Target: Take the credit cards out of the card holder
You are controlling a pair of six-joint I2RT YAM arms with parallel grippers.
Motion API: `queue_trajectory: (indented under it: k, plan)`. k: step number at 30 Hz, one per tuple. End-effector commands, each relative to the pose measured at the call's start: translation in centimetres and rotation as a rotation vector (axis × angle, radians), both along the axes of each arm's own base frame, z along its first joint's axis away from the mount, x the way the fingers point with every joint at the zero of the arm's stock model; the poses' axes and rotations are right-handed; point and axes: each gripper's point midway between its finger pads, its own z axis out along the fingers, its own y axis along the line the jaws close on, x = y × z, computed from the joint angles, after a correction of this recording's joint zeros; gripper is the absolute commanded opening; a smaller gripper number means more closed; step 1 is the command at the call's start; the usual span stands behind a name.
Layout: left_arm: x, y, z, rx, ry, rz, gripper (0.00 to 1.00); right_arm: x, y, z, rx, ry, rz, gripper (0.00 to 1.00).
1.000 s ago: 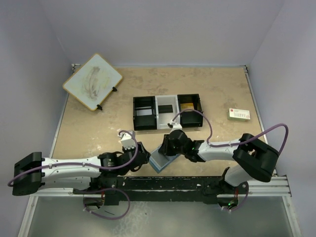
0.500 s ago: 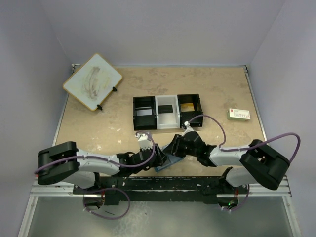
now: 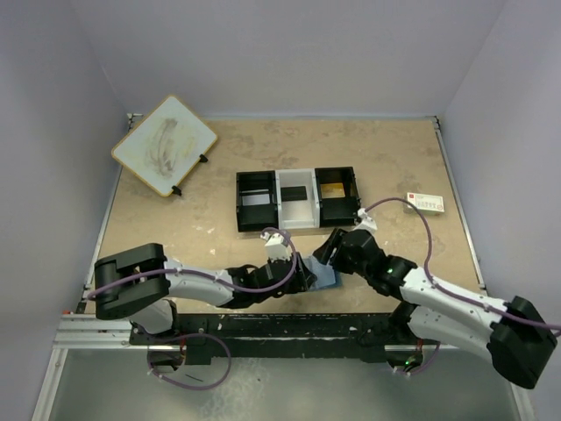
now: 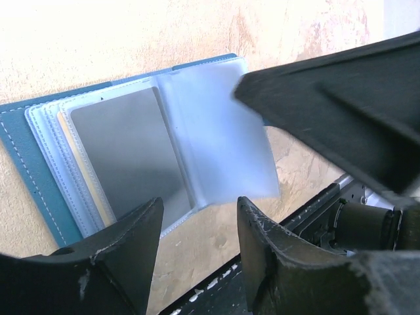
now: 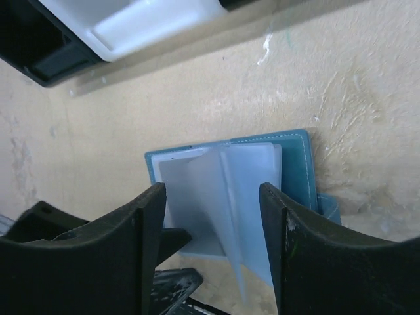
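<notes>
The blue card holder point(image 3: 327, 279) lies open on the table near the front edge. In the left wrist view the card holder point(image 4: 26, 164) shows clear sleeves, a grey card point(image 4: 125, 157) in the top one and a yellow card edge point(image 4: 77, 164) under it. My left gripper point(image 4: 200, 226) is open just short of the holder's near edge, nothing between its fingers. My right gripper point(image 5: 213, 220) hangs open above the card holder point(image 5: 296, 167); one loose sleeve point(image 5: 216, 197) stands up between its fingers, untouched. From above, the left gripper point(image 3: 302, 275) and right gripper point(image 3: 330, 252) meet at the holder.
A black-and-white three-compartment tray point(image 3: 298, 226) sits just behind the holder. A small white and green box lies at the right. A tilted whiteboard point(image 3: 165, 145) stands at the back left. The black rail point(image 3: 289, 326) runs along the front edge.
The right gripper's jaws have widened and let go of the holder, which now lies open, further right. The left arm has reached right up to it.
</notes>
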Motion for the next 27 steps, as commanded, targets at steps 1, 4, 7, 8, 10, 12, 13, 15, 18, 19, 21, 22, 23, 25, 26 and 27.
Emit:
queue_trajectory:
  k: [1,4,7,8,10,12,13,15,18,19,21,22,23,25,26,27]
  plan:
    - [0.4,-1.9,1.8,-0.045,-0.041,-0.034,0.47,0.4,-2.9,2.3,-0.101,-0.057,-0.063,0.60]
    - [0.7,-2.6,2.0,-0.003,-0.050,-0.040,0.46,0.3,-2.8,4.5,-0.076,-0.092,-0.039,0.48]
    - [0.8,-1.3,2.9,0.002,-0.069,-0.007,0.46,0.0,-1.0,5.8,-0.035,-0.152,0.093,0.39]
    - [0.7,-0.7,3.3,-0.004,-0.075,0.002,0.46,-0.3,0.2,6.0,-0.009,-0.162,0.162,0.38]
    - [0.8,1.3,4.1,0.011,-0.078,0.036,0.46,-0.5,2.0,5.9,0.022,-0.157,0.244,0.38]
    - [0.8,3.7,4.1,0.061,-0.076,0.074,0.46,-0.2,2.6,4.9,-0.016,-0.140,0.283,0.43]
    - [0.8,5.1,3.9,0.092,-0.073,0.101,0.46,-0.2,2.9,4.3,-0.030,-0.127,0.299,0.45]
    - [1.0,7.9,3.4,0.156,-0.071,0.163,0.46,-0.1,3.3,3.7,-0.057,-0.114,0.326,0.49]
    - [1.1,11.7,2.9,0.222,-0.067,0.253,0.47,-0.1,4.0,3.4,-0.094,-0.126,0.375,0.56]
    - [1.2,12.5,2.9,0.231,-0.071,0.274,0.47,-0.1,4.0,3.2,-0.117,-0.121,0.374,0.58]
    - [1.4,13.4,3.1,0.231,-0.081,0.300,0.49,-0.2,4.1,2.5,-0.167,-0.109,0.381,0.61]
    - [1.5,13.7,3.2,0.233,-0.084,0.311,0.50,-0.3,4.2,2.2,-0.196,-0.104,0.386,0.63]
    - [1.5,14.0,3.1,0.240,-0.086,0.320,0.51,-0.5,4.5,1.9,-0.225,-0.098,0.395,0.65]
    - [1.6,14.2,3.0,0.252,-0.087,0.330,0.53,-0.6,4.5,1.1,-0.297,-0.075,0.379,0.67]
    - [1.6,14.2,2.9,0.257,-0.086,0.332,0.54,-0.6,4.6,0.8,-0.324,-0.067,0.375,0.67]
    - [1.6,14.2,2.8,0.261,-0.085,0.332,0.55,-0.6,4.7,0.4,-0.348,-0.060,0.378,0.68]
